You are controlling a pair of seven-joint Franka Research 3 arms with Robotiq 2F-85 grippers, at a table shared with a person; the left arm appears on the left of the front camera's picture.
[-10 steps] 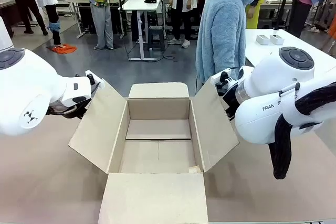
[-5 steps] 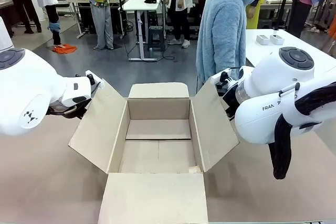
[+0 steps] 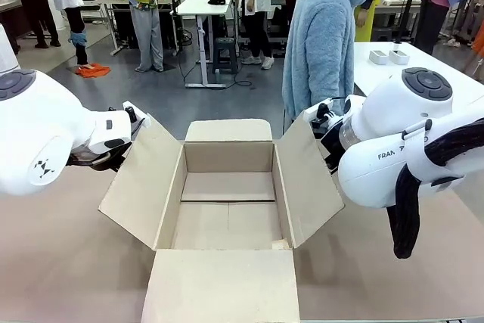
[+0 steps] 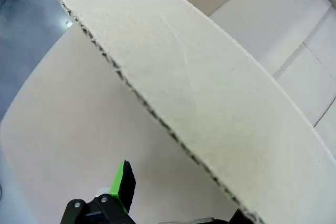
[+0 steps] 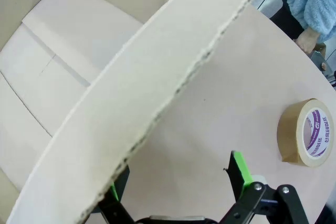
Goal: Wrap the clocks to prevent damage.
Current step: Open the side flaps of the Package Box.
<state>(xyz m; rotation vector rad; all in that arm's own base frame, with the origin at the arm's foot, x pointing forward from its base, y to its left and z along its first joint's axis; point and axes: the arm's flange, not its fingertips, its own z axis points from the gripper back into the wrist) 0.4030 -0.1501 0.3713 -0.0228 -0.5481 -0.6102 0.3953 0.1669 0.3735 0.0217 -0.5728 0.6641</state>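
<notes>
- Front view gives no sign of the clocks. Where they lie, and how they sit relative to either gripper, I cannot tell.
- The cardboard box [image 3: 227, 158] stands open on the table [image 3: 60, 262] with all four flaps spread and its floor bare. Nothing has been packed yet.
- My judgement is that the task is at an early or waiting stage. Whether any wrapping is done cannot be read from these views, and placing a bundle in the box is yet to come.
- The left gripper [image 4: 176, 203] is spread wide and pinches nothing. The left flap [image 3: 140, 187] runs edge-on between its fingers, one green pad on the table side.
- The right gripper [image 5: 178, 182] is likewise spread, straddling the right flap [image 3: 306, 187] without clamping it. Both seem placed to keep the flaps apart.
- A brown tape roll [image 5: 307, 132] lies flat on the table just beyond the right gripper.
- A person [image 3: 321, 35] in a pale blue fleecy coat stands at the far side, one hand [image 5: 307, 40] near the table edge.
</notes>
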